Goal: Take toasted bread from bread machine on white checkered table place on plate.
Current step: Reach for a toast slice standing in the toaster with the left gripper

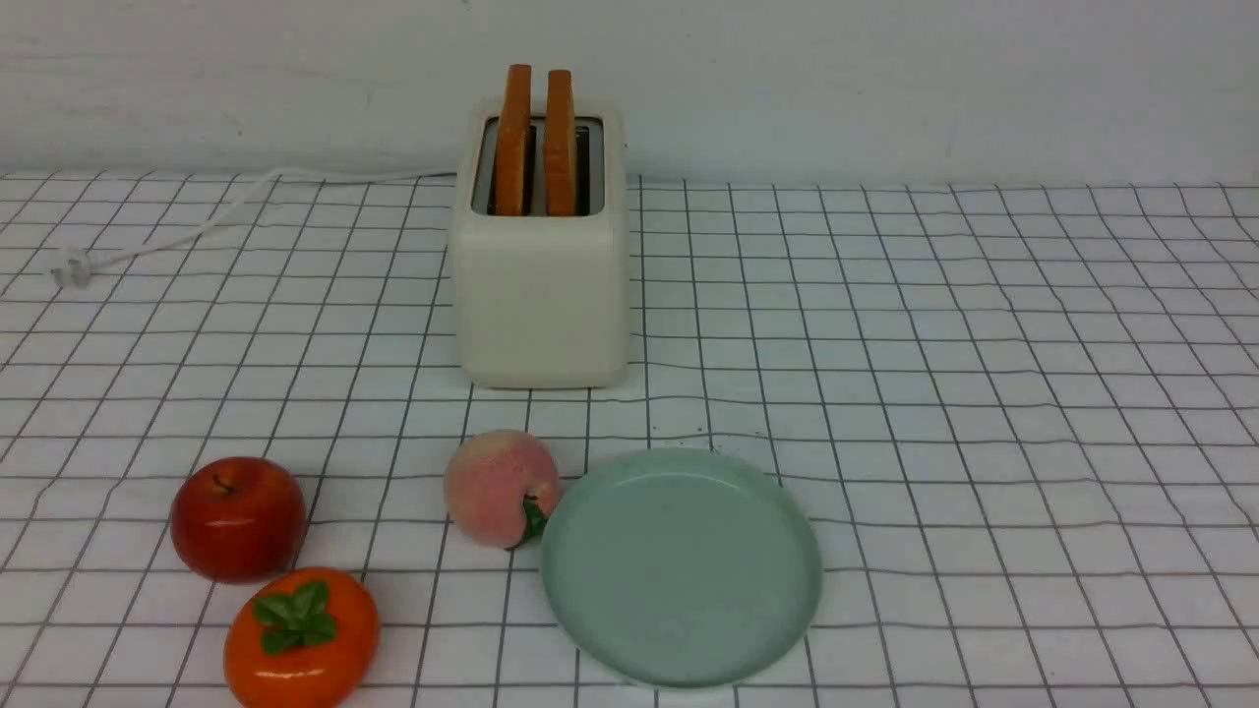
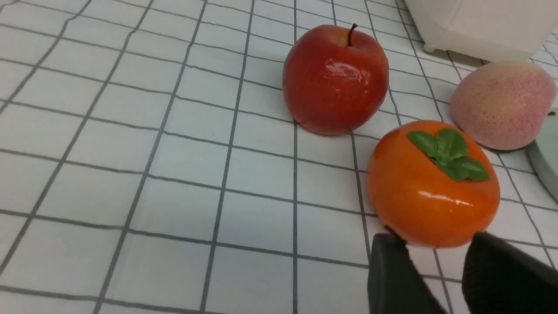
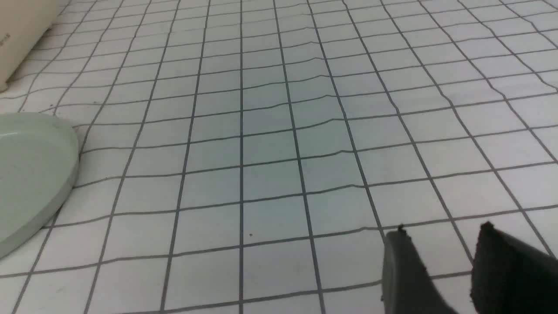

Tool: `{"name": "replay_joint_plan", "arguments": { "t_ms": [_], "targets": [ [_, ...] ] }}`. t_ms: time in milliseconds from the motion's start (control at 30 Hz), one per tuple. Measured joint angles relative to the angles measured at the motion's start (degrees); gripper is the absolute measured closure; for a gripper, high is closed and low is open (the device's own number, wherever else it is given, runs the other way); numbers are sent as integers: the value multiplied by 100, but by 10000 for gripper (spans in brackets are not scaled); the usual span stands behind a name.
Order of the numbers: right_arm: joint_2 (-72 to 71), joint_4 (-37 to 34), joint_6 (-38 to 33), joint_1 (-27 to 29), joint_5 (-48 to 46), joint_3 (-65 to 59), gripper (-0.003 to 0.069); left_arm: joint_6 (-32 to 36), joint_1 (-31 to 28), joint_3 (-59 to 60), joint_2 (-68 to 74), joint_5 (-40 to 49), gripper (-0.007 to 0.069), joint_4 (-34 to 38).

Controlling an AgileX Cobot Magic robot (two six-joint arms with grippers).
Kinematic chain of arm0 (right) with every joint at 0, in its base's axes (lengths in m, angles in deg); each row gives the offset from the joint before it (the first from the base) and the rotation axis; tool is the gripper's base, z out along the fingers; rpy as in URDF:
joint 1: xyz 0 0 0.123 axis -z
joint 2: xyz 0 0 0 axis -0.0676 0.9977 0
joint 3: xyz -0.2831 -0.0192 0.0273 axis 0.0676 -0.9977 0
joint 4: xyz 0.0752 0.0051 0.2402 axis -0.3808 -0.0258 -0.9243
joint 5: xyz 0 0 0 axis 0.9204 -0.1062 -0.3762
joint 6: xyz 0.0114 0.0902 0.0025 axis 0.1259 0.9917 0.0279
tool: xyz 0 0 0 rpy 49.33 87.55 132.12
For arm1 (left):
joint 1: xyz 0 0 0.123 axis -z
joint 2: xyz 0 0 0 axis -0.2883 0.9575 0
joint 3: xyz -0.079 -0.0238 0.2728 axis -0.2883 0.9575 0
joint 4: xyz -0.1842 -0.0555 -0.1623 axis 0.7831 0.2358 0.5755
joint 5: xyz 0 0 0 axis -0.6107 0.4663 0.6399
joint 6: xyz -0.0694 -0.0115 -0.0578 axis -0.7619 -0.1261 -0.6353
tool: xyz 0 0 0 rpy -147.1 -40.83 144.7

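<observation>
Two toast slices (image 1: 512,147) (image 1: 560,147) stand upright in the cream toaster (image 1: 541,295), at the far side of the checkered counter (image 1: 944,393); the mint-green plate (image 1: 681,570) lies nearer, slightly right. The left claw (image 2: 436,257) and right claw (image 3: 444,248) are both open, holding nothing. Possible faults: a crooked pull could jam a slice and tip the toaster; closely spaced slices could be pinched together; a low carry could strike the peach (image 1: 500,489) beside the plate.
</observation>
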Motion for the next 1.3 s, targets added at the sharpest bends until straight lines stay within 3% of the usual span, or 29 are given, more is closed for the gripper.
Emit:
{"name": "replay_joint_plan", "arguments": {
  "t_ms": [1300],
  "targets": [
    [0, 0, 0, 0, 0, 0, 420, 0, 0, 0, 0, -105, 387, -11]
  ]
}}
